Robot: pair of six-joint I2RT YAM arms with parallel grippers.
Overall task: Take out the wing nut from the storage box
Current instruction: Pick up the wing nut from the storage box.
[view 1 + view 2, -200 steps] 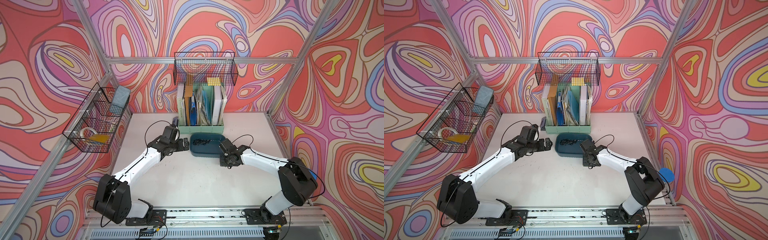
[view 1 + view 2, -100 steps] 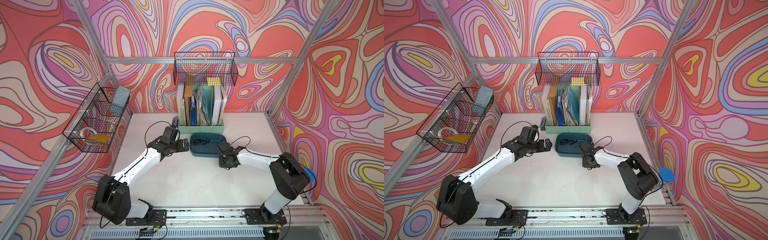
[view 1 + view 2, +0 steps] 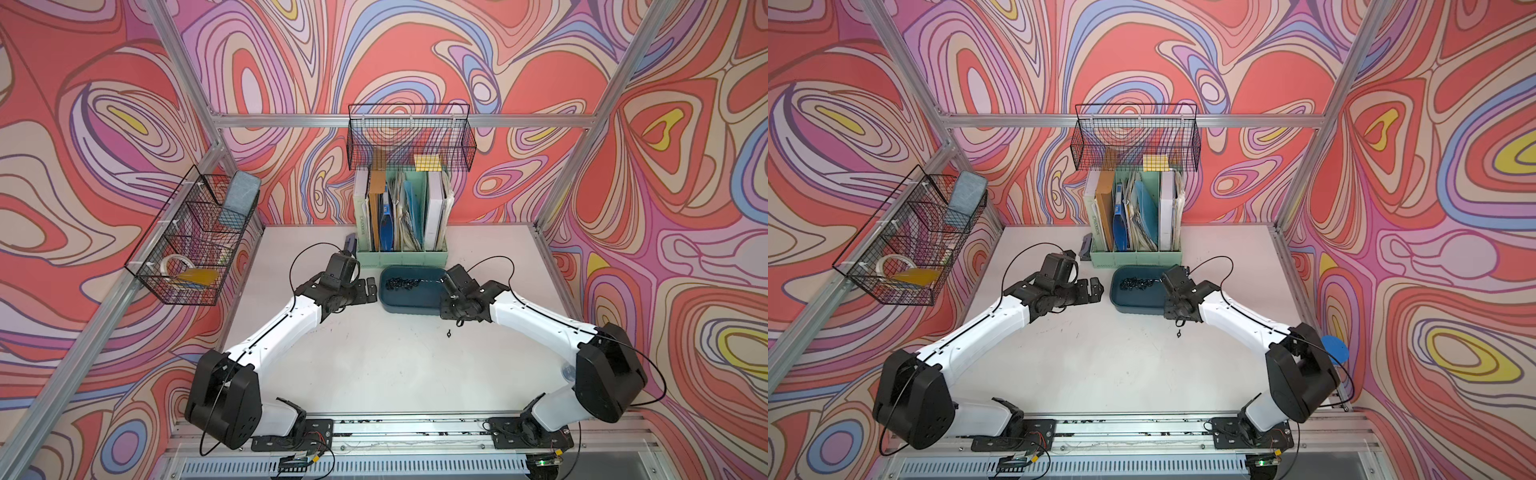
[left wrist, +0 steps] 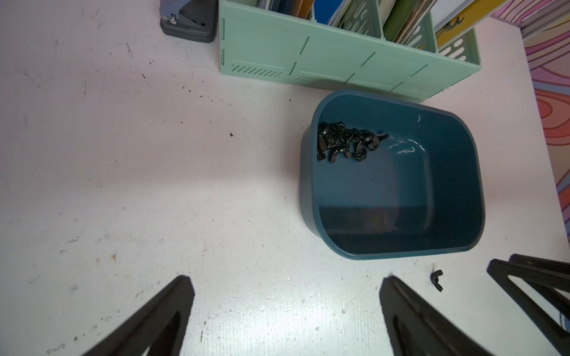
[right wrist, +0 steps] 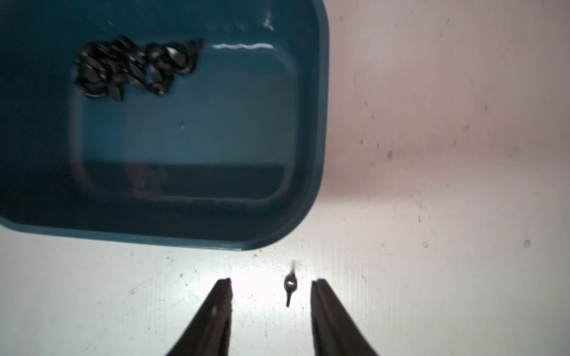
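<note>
Teal storage box [image 4: 305,185] holds nuts [image 4: 342,141]; wing nut [image 5: 290,286] outside; left tool [image 4: 287,279], right tool [image 5: 272,281] released.

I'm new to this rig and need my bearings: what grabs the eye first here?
The loud swirling walls all around. Then the teal storage box on the white table, a heap of black wing nuts inside. One wing nut lies just outside it, below the open jaws of the right gripper.
</note>
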